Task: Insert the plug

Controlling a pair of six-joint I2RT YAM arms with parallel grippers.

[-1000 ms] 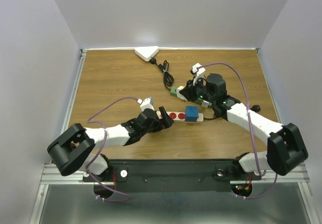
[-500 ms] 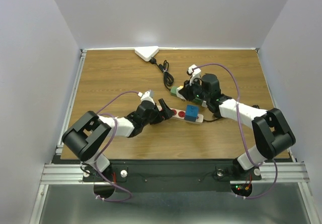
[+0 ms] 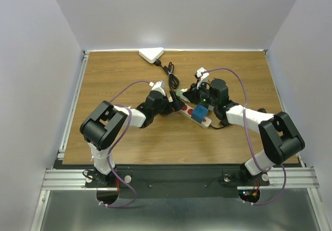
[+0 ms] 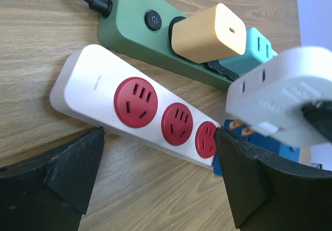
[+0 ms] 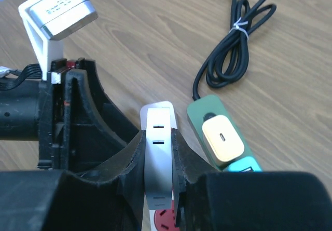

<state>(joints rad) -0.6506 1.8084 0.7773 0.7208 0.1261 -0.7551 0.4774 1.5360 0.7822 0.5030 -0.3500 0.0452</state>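
Wood-grain table [image 3: 114, 80], wide-spread left gripper [image 4: 158, 175] at glossy white strip [image 4: 104, 93], right gripper [image 5: 157, 155] tight on boxy white plug [image 4: 275, 96].

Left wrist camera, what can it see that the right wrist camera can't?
Only the left wrist camera shows three red sockets in a row on the white power strip, and the blue plug. Only the right wrist camera shows the coil of black cable and the left arm's own camera. Both show the green power strip, the yellow charger and the white adapter.
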